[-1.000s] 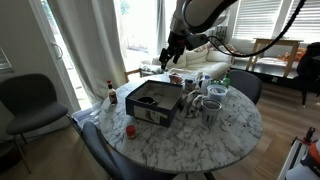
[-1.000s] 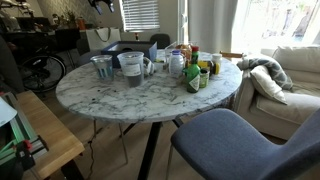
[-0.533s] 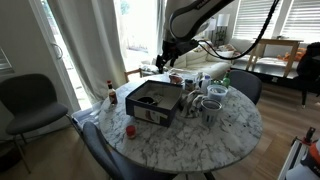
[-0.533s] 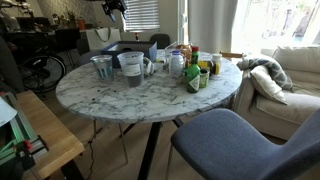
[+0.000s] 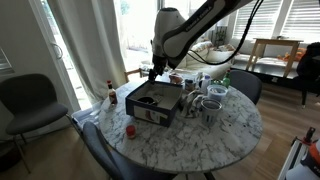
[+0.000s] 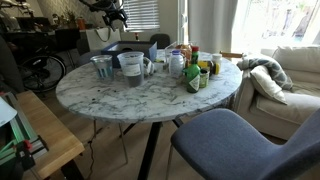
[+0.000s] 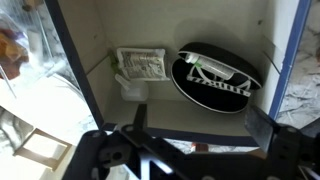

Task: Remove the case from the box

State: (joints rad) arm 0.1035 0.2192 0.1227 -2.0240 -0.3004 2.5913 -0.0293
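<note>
The box is large, shallow and dark, with a white patch on its side, and sits on the marble table. It shows as a dark edge at the far side in an exterior view. In the wrist view its grey-tan floor holds the black oval case and a small white packet. My gripper is open and empty, fingers spread, just above the box. It hangs over the box's far side in an exterior view.
Clear plastic tubs, bottles and jars crowd the table beside the box. A small red round object lies near the table's front edge. Chairs stand around the table. A sofa is nearby.
The arm has swung across and down from beyond the box toward it. The gripper now hangs just above the box. Nothing on the table moved.
</note>
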